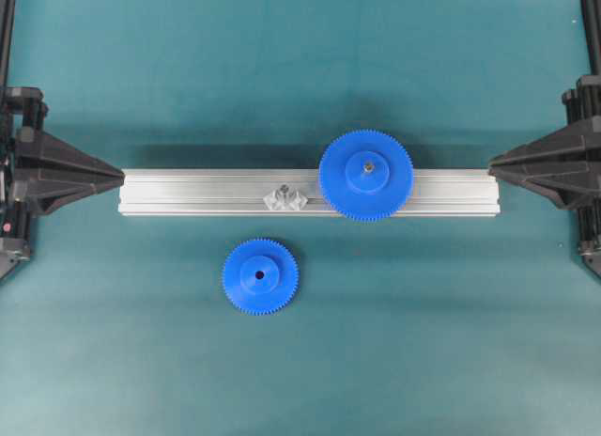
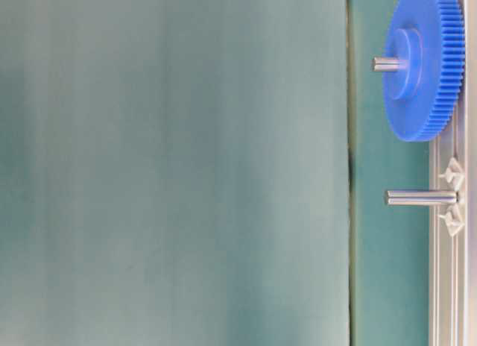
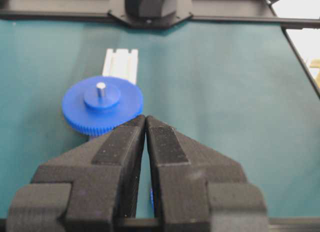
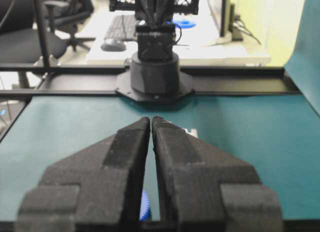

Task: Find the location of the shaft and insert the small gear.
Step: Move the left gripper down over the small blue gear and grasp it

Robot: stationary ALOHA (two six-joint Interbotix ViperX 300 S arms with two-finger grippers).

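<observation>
The small gear (image 1: pixel 260 276) lies flat on the green mat in front of the aluminium rail (image 1: pixel 188 194), free of both grippers. The shaft (image 1: pixel 285 197) stands on the rail with a shiny faceted base, left of the larger blue gear (image 1: pixel 365 174). In the table-level view the shaft (image 2: pixel 419 197) juts out bare from the rail. My left gripper (image 1: pixel 122 177) is shut and empty at the rail's left end. My right gripper (image 1: pixel 491 162) is shut and empty at the rail's right end. The left wrist view shows the shut left gripper (image 3: pixel 145 118) with the larger gear (image 3: pixel 102 105) beyond it.
The larger gear sits on its own grey pin (image 2: pixel 387 63) on the rail. The right wrist view shows the shut right gripper (image 4: pixel 151 119), the opposite arm's base (image 4: pixel 154 74) and a sliver of blue gear teeth (image 4: pixel 145 206) between the fingers. Green mat surrounds the rail.
</observation>
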